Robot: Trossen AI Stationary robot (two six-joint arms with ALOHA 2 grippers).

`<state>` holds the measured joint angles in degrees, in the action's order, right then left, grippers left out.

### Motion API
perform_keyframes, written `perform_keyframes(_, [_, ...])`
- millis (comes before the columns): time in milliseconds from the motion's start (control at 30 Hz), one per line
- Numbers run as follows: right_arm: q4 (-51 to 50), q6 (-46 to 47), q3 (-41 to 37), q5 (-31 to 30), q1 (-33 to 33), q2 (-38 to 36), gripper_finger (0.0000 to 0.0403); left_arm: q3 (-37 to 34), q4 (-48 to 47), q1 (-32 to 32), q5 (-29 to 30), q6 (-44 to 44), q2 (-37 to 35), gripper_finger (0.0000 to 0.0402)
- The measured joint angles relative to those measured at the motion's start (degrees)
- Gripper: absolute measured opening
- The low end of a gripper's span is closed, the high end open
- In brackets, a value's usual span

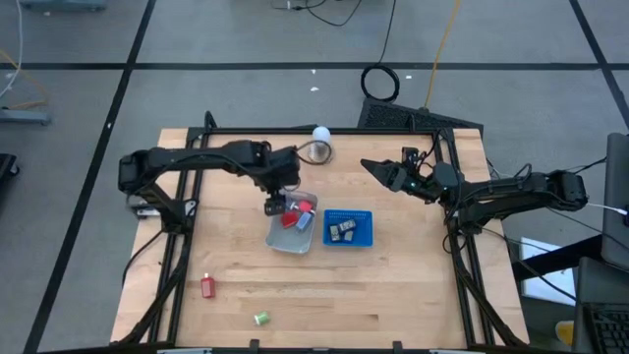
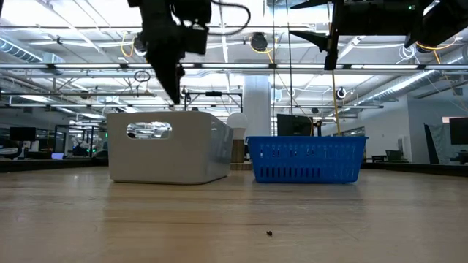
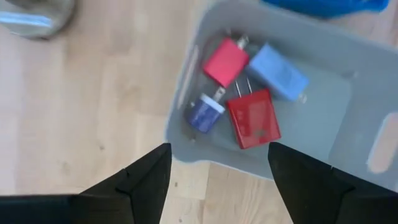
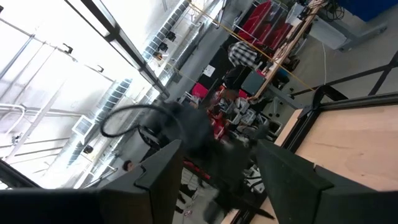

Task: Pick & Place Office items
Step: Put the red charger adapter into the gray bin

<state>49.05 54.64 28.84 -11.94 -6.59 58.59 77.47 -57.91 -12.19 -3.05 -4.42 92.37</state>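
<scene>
Left hand (image 1: 276, 206) is hovering over the far-left corner of the clear tray (image 1: 282, 240), fingers (image 3: 146, 177) spread wide and holding nothing. Looking down past them, the wrist view is showing four plug-type items sitting in the tray (image 3: 323, 118): a pinkish-red one (image 3: 226, 61), a light blue one (image 3: 278, 71), a darker red one (image 3: 253, 117) and a small blue one (image 3: 205, 113), all bunched together and pretty much touching. From above the two red items (image 1: 291, 218) and the light blue one (image 1: 305, 221) are showing next to the hand.

Blue basket (image 1: 349, 213) is sitting just right of the tray with a couple of dark items (image 1: 342, 230) in it. Two more items are lying well apart on the surface (image 1: 413, 285), toward the front left: a red one (image 1: 207, 286) and a green one (image 1: 260, 318). White ball (image 1: 320, 135) is sitting at the far edge behind the tray.

Right hand (image 1: 373, 165) is hanging in the air off to the right, beyond the basket, fingers open and empty, pointing toward the middle.

From the low view the tray (image 2: 168, 146) and basket (image 2: 307, 159) are looking side by side, left hand (image 2: 175, 77) hanging above the tray.
</scene>
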Motion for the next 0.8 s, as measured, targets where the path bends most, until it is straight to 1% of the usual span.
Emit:
perform_keyframes(267, [-0.02, 0.16, 0.00, 0.00, 0.00, 0.00, 0.0196, 6.36, -3.76, 0.06, 0.62, 2.93, -6.58, 0.0254])
perform_keyframes(467, [-0.47, -0.74, 0.00, 0.02, 0.00, 0.00, 0.0196, 7.50, -4.15, 0.07, 0.62, 4.04, -13.16, 0.0239])
perform_keyframes(600, [-0.47, -0.90, 0.00, 0.04, 0.00, 0.00, 0.0196, 7.52, -5.68, 0.07, 0.61, 8.50, -16.91, 0.0238])
perform_keyframes(800, [-0.47, -1.33, 0.00, 0.20, 0.00, 0.00, 0.0196, 7.54, -7.09, 0.92, 0.54, 17.09, -20.69, 0.0251])
